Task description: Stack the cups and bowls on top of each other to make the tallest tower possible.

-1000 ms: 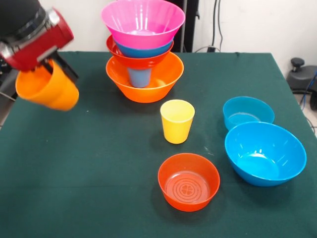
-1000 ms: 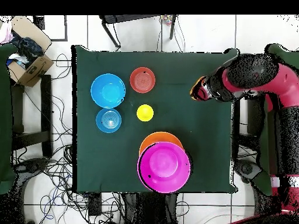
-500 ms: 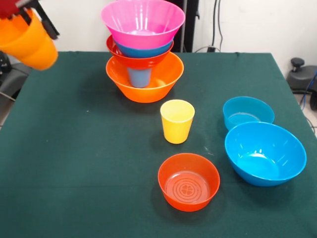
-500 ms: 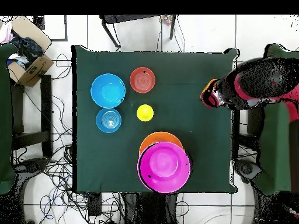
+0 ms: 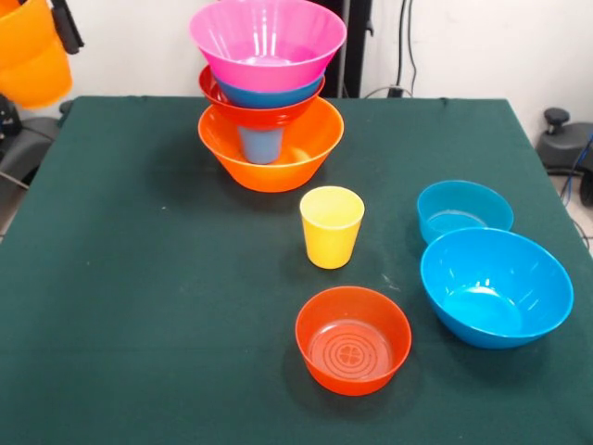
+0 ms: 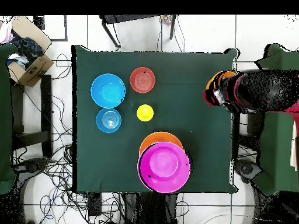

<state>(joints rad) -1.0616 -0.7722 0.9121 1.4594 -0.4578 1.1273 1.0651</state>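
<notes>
The orange cup point(image 5: 30, 57) now hangs high at the upper left corner of the front view, held above the side of the green worktop point(image 5: 139, 306). Only a dark sliver of the gripper point(image 5: 63, 23) shows beside the cup's rim, so its jaws appear closed on the cup, holding it in the air. In the overhead view the same cup point(image 6: 215, 87) sits at the worktop's edge under the arm point(image 6: 263, 90).

A second ago the cup was lower, tilted, and over the worktop's left side; half a second ago it was higher and further out. It has kept rising and drifting away from the tower point(image 5: 269, 93), not toward it. That suggests the arm is gaining height to clear the pink bowl point(image 5: 269, 35) before swinging across.

The tower is unchanged: big orange bowl point(image 5: 306, 148) at the base, a blue cup point(image 5: 260, 144) inside, then a red-orange bowl, a blue bowl and the pink bowl on top. The yellow cup point(image 5: 331, 225), a red-orange bowl point(image 5: 353, 339), a small blue bowl point(image 5: 463, 210) and a larger blue bowl point(image 5: 496, 286) stand apart on the worktop, not yet stacked
</notes>
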